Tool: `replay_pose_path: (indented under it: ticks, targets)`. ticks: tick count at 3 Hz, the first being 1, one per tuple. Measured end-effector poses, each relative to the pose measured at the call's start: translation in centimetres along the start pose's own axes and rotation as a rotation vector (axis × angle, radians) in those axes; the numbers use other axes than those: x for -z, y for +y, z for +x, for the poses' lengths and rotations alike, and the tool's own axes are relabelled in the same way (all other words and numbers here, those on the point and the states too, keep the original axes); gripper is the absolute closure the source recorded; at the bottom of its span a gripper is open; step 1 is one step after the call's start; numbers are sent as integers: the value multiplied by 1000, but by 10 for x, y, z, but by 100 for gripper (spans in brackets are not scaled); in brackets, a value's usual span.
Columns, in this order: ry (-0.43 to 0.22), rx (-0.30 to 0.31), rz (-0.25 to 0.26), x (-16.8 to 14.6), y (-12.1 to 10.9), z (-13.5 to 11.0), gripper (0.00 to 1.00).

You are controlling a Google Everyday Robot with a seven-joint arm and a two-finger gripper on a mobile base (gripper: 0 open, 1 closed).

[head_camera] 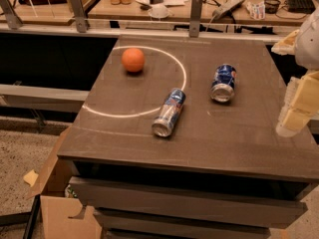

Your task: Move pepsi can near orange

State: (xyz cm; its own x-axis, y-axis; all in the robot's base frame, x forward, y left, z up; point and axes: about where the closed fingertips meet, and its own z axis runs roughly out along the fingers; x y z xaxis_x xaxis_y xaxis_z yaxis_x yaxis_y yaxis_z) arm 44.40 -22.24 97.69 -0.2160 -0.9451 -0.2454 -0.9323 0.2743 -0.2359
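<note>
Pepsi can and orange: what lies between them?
In the camera view, only bare table and the white arc; the silver can lies off that line. The gripper hangs at the right edge.

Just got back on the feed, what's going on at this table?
Nothing is being handled. The gripper hangs at the right edge of the table, apart from the pepsi can, which lies on its side right of centre. The orange sits far left, inside a white circle drawn on the top. A silver can lies on its side across that line. The pepsi can has not been brought near the orange.
</note>
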Motion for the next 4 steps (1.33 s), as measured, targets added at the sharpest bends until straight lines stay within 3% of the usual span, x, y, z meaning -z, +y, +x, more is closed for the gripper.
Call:
replay_pose_path:
  ticks: [1,2,3,4]
  targets:
    - [-19,46,-18,-9,-27,15,0]
    - [-95,155,-78,-23,-57,30,0]
    - [-200,384,-87,-40,-85,25,0]
    - [-267,557,-74,-48,-97,19,0]
